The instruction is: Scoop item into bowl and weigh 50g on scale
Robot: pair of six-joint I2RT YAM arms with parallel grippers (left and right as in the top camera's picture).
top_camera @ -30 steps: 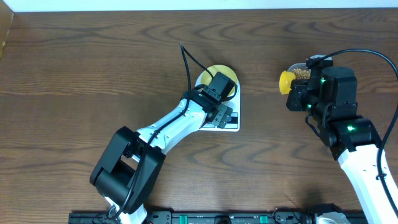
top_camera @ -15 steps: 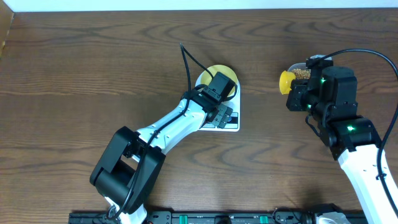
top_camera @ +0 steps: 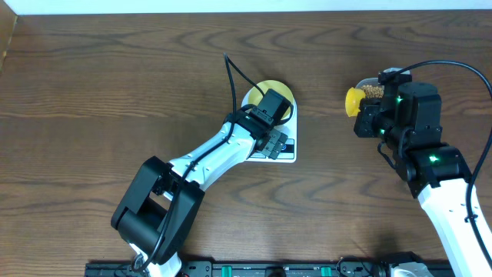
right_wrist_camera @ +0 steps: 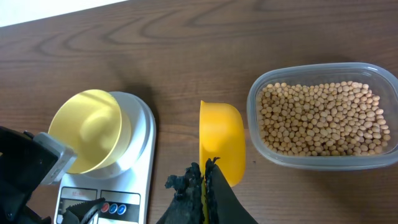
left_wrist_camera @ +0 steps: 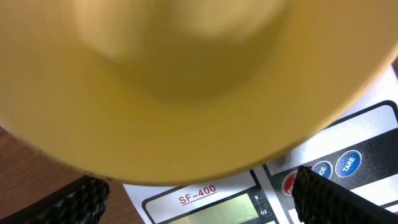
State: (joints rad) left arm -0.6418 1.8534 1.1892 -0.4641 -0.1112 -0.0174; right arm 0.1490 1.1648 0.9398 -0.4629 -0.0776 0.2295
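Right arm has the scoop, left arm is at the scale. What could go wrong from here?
1. The open left gripper hangs right at the bowl, low over the scale; any contact could shift the bowl or skew the reading.
2. The scoop in the right gripper must cross the gap from the tub of beans to the bowl; beans may spill.

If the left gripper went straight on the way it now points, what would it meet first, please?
Most likely the front panel of the scale, which shows in the left wrist view just ahead of the open left gripper.
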